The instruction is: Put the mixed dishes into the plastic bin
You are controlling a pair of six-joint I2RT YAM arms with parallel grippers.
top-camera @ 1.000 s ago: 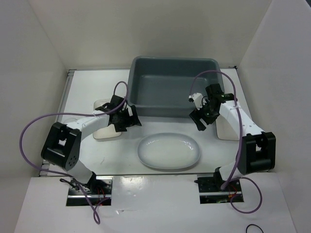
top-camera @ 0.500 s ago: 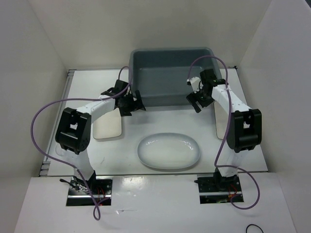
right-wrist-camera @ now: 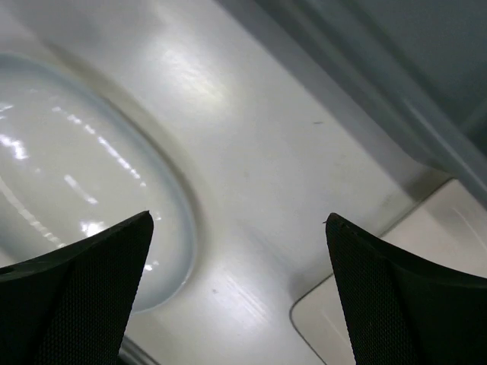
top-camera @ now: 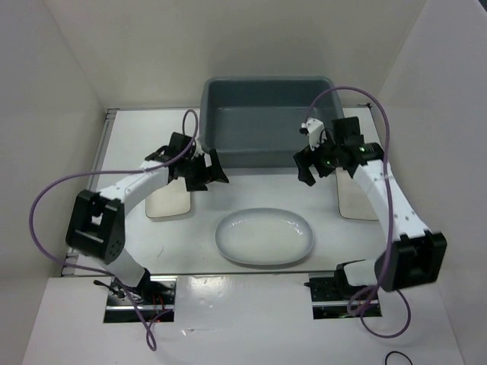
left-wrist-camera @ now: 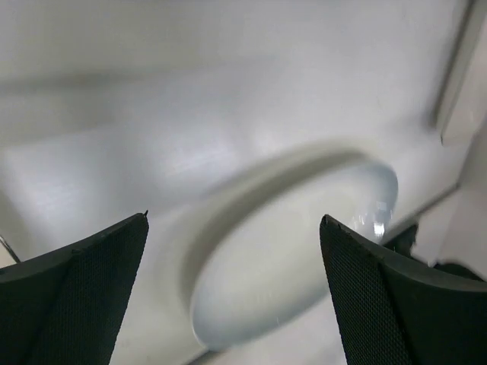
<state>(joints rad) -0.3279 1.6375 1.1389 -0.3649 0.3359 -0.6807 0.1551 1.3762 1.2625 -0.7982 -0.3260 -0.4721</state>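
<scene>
The plastic bin [top-camera: 262,129], dark grey and with nothing in it, stands at the back centre. A large white oval platter [top-camera: 264,236] lies in front of it, between the arms. One cream plate [top-camera: 169,201] rests on the left under my left arm, another [top-camera: 356,199] on the right under my right arm. My left gripper [top-camera: 209,172] hovers open just off the bin's front left corner, and my right gripper [top-camera: 307,164] is open off its front right corner. Both hold nothing. The left wrist view shows the platter [left-wrist-camera: 289,251] blurred beyond my left gripper [left-wrist-camera: 234,217].
White walls close in the table on the left, right and back. In the right wrist view my right gripper [right-wrist-camera: 238,217] is above bare table, with the platter [right-wrist-camera: 68,190] to its left, the bin wall [right-wrist-camera: 380,68] upper right and a plate corner [right-wrist-camera: 396,304] lower right.
The bin has slid back and a little left from where it stood a second ago. Both grippers followed its front wall, then drew slightly back. The right arm's elbow swung outward.
</scene>
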